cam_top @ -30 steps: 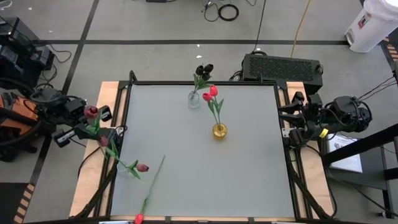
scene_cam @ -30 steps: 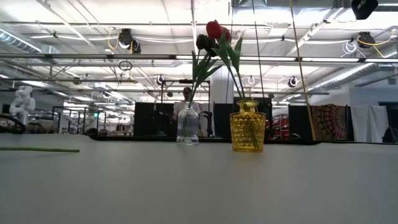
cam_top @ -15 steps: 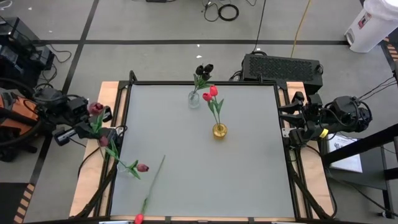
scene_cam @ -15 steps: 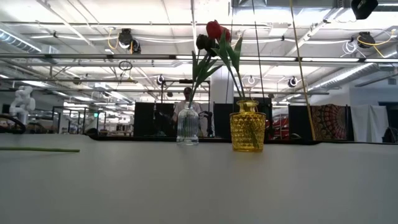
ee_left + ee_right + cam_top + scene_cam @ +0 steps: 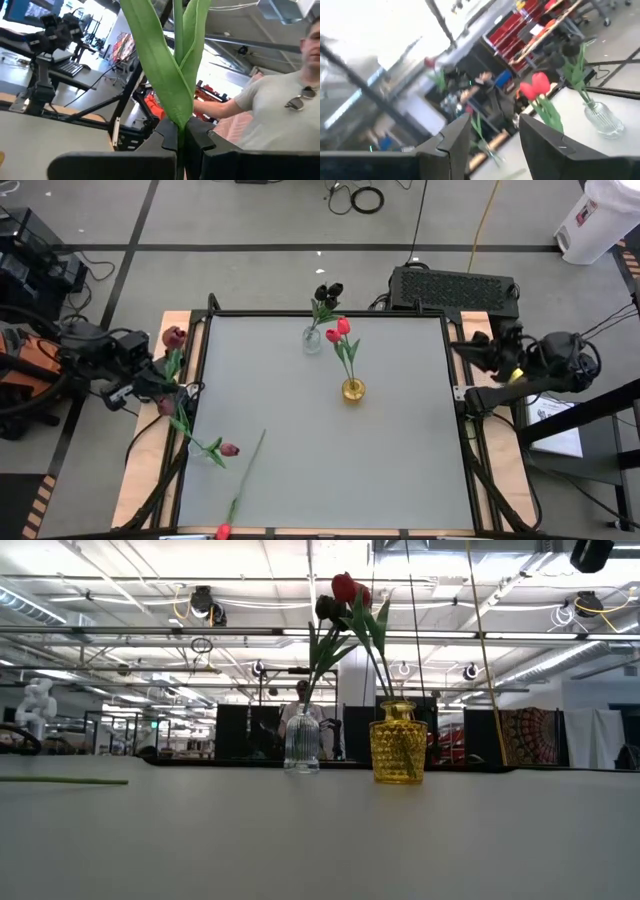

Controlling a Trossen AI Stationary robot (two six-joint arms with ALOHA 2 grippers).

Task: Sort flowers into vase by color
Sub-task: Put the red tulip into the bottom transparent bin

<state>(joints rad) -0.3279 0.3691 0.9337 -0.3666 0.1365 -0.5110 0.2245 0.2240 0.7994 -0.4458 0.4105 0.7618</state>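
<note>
The left hand (image 5: 150, 376), clamped on a maroon tulip (image 5: 175, 337), has swung it toward 12 o'clock at the counter's (image 5: 400, 470) 9 o'clock edge: transfer beginning. The right hand (image 5: 478, 352) turns, part open, at 3 o'clock.

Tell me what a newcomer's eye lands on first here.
The yellow vase near the table's middle holds bright red tulips, with a clear vase of dark tulips just behind it. At the table's left edge, the left pincer is shut on a maroon tulip, lifted off the table.
</note>
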